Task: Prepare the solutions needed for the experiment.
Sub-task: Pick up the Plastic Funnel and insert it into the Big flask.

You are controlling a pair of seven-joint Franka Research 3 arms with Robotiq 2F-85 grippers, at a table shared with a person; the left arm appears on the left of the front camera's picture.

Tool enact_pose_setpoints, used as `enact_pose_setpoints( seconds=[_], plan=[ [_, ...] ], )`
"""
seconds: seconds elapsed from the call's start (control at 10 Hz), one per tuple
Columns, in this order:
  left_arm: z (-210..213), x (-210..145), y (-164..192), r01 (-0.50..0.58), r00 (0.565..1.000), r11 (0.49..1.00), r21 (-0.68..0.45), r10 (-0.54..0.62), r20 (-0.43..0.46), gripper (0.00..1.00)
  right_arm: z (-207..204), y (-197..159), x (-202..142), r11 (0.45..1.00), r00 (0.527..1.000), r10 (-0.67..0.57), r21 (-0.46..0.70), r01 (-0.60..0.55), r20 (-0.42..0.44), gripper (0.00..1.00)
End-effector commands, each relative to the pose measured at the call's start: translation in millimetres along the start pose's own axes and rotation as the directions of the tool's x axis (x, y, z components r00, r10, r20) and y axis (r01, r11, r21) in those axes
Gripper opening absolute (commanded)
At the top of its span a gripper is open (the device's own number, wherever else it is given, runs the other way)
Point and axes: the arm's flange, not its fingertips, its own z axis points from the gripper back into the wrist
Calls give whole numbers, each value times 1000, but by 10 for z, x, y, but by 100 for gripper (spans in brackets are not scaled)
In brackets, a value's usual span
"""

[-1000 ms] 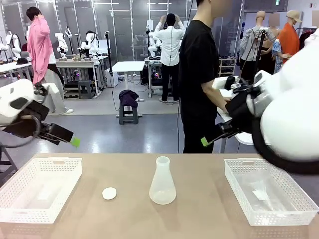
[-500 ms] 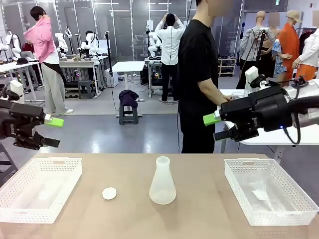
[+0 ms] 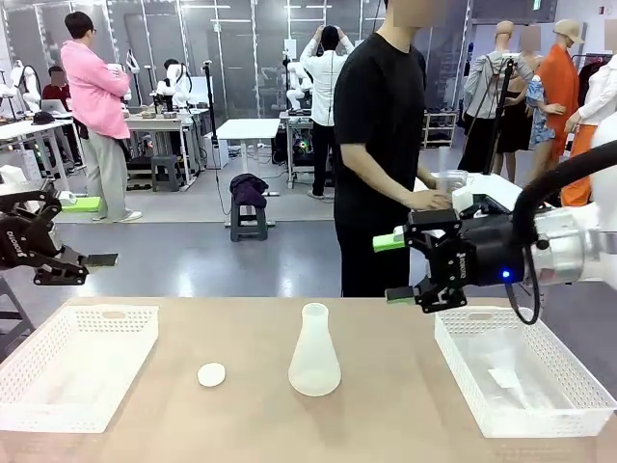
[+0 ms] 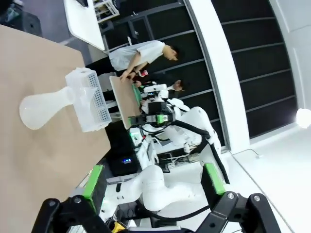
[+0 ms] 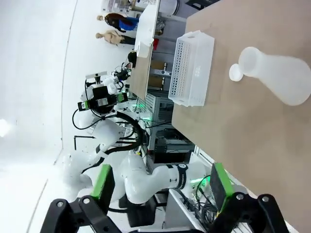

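The left arm [image 3: 21,241] enters at the left edge of the front view and is held level at mid-height, above the white basket [image 3: 106,311] at the lower left. Its tip points toward picture right. The left jaws stand wide apart, one green-padded finger [image 3: 82,204] over the other, with nothing between them. The right arm [image 3: 569,246] reaches in from the right edge, wrist level and pointing toward picture left. It hangs above the far-left corner of the other basket [image 3: 461,316]. The right jaws are also spread fully, upper finger [image 3: 388,241] over lower, and hold nothing. The conical flask [image 3: 314,355] stands upright on the worktop [image 3: 386,415] at lower centre, well apart from both arms. It is translucent, and I cannot tell whether any solution lies in it. A small white cap [image 3: 211,374] lies on the worktop just left of the flask. A person in black [image 3: 376,145] stands at the far side, behind the right arm.
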Motion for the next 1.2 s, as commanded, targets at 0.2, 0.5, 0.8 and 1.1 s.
enact_pose_setpoints(
  seconds=[0.2,0.5,0.8,1.1],
  plan=[
    [-139,-52,150,19,997,999,-45,-22,-70,100,57,27,52,998,999,19,63,-21,28,100],
    [-217,-19,135,-5,998,998,-56,2,-58,100,60,49,79,995,999,22,98,-25,25,100],
    [-196,-79,159,-8,997,1000,-26,6,-76,100,114,72,73,997,1000,-7,80,6,20,100],
    [-196,-79,159,-8,997,1000,-26,6,-76,100,114,72,73,997,1000,-7,80,6,20,100]
  ],
)
